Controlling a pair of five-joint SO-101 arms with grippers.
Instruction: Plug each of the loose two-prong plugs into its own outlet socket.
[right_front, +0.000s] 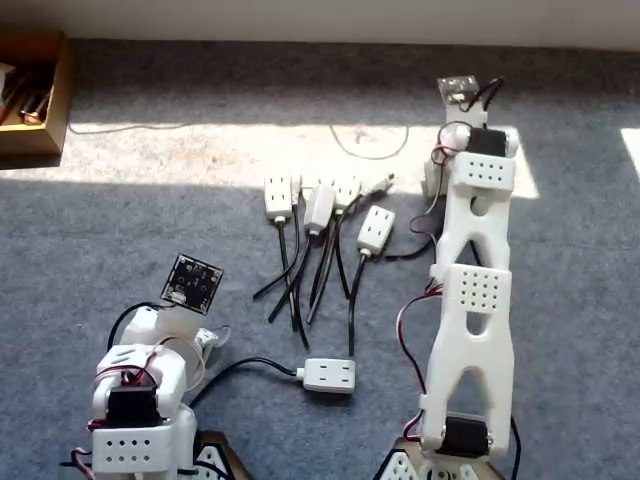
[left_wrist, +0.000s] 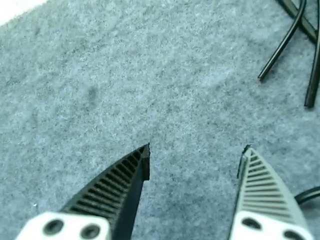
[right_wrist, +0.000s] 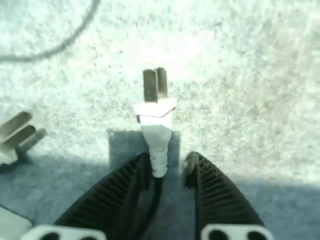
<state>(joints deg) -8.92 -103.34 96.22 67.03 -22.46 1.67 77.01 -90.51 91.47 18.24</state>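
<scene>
Currently the R gripper (right_wrist: 165, 162) has its fingers (right_wrist: 212, 192) a little apart around the neck of a white plug (right_wrist: 155, 117). The neck touches one finger, w/ a thin gap to the other, so it isn't clamped. Its two prongs point away from the gripper over sunlit carpet (right_wrist: 250, 75), and the black cord runs back between the fingers. A 2nd plug (right_wrist: 15, 130) lies just off to one side, prongs showing. The L gripper (left_wrist: 196, 155) is wide apart w/ nothing between the tips, over bare grey carpet, and a black cord lies right beside one finger, w/ others farther off. From the high view, the R arm (right_front: 475, 290) is stretched far out along the right side to the sun patch. The L arm (right_front: 135, 400) sits folded low at the near left. Four white outlets (right_front: 278, 195) are bunched mid-floor at the sun/shade edge, cords trailing toward the arms. A lone outlet (right_front: 330, 375) lies nearer, between the two arm bases.
</scene>
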